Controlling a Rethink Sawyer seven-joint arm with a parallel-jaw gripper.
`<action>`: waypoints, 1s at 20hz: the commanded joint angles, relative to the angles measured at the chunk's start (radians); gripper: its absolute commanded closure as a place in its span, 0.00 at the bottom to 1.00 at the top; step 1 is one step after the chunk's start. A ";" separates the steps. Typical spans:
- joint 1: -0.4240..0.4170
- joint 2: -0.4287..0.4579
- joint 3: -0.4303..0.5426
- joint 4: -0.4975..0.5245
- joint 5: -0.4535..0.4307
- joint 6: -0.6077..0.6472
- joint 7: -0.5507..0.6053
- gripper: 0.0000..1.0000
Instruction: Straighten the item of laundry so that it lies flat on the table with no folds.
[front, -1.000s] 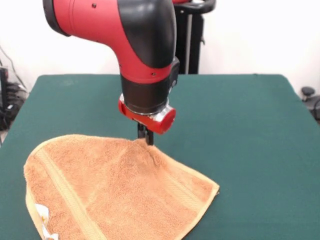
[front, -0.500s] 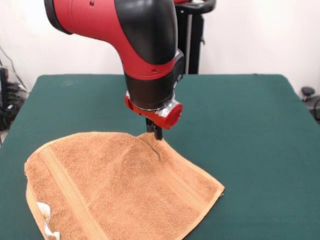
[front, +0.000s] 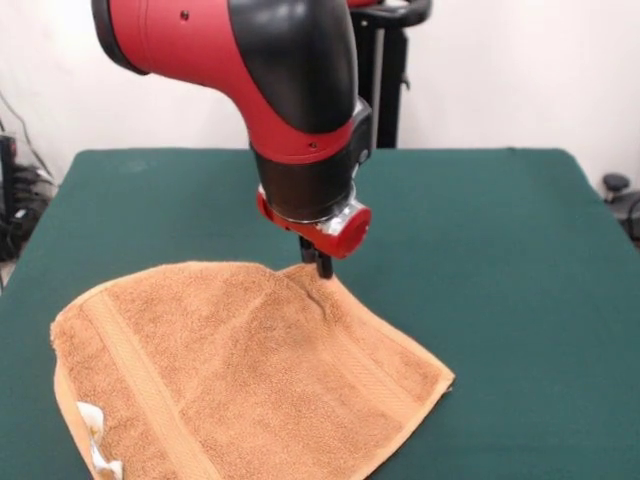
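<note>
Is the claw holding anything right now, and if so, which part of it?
Yes. The claw pinches the orange towel at its far edge, where the cloth peaks up; the rest lies on the green table.

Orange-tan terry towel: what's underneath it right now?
Dark green felt table shows all around the orange-tan terry towel. A lower layer's edge peeks out at its left; anything else beneath is covered.

no readable text, labels or numbers
</note>
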 joint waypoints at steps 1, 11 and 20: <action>-0.069 0.039 0.122 0.010 -0.061 0.137 -0.090 1.00; -0.187 0.048 0.183 -0.098 -0.206 0.320 -0.195 1.00; -0.111 -0.006 0.124 -0.009 -0.209 0.321 0.077 1.00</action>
